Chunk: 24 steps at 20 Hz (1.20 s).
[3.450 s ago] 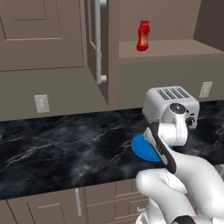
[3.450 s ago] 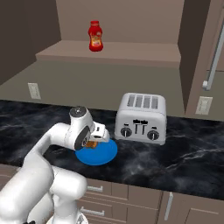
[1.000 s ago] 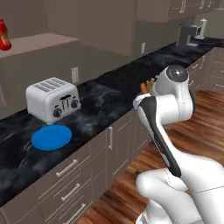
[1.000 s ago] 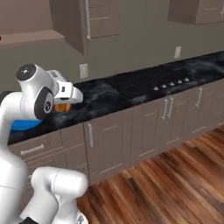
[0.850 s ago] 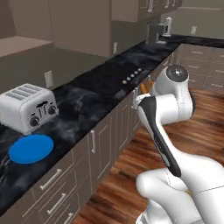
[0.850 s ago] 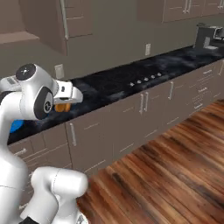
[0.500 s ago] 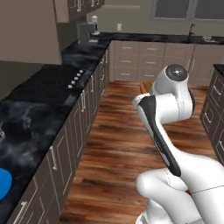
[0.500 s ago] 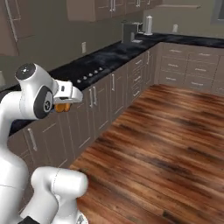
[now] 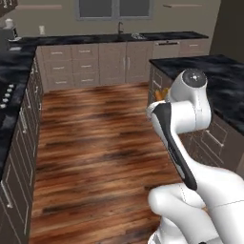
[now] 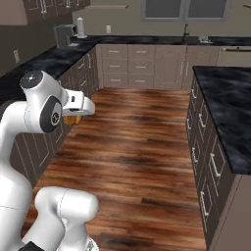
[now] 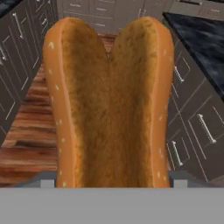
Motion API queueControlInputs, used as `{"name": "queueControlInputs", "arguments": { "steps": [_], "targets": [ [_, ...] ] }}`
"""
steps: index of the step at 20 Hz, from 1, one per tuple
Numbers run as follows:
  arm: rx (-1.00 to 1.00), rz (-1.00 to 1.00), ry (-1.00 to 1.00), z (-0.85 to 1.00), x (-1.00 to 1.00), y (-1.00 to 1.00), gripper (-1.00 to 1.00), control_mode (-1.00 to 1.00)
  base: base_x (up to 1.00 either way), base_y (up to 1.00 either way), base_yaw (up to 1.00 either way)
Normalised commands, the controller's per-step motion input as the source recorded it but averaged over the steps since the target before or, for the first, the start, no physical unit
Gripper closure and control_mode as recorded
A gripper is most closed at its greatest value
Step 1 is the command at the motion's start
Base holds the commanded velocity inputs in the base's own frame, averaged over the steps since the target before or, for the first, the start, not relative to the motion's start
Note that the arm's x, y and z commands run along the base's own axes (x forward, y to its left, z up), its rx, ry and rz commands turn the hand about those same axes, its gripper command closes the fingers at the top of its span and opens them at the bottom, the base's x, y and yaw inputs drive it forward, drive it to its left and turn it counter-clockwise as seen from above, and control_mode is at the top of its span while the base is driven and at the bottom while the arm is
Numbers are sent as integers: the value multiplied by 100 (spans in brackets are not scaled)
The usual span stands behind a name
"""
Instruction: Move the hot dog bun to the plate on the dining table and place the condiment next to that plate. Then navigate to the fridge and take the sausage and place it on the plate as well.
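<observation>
We count one hot dog bun (image 11: 107,105), one faucet (image 10: 185,29), one window (image 10: 186,9), and one coffee machine (image 10: 62,34).

Kitchen: cabinets (image 10: 128,64), black counters (image 9: 224,86), probably sink (image 9: 136,35).

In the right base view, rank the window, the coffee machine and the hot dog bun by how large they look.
1. Window, though cut off by the top edge.
2. Coffee machine.
3. Hot dog bun, held in the gripper and mostly hidden by it, so its rank is unsure.
</observation>
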Motion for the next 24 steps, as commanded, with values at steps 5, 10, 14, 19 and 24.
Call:
{"name": "queueControlInputs", "arguments": {
  "steps": [5,10,14,19,24],
  "targets": [
    [0,0,0,0,0,0,100,100,-61,-45,-51],
    [0,0,0,0,0,0,100,100,-6,-90,-22],
    [0,0,0,0,0,0,100,100,3,-100,-4],
    [0,0,0,0,0,0,100,100,0,-100,0],
    [0,0,0,0,0,0,100,100,29,-82,0]
  ]
}}
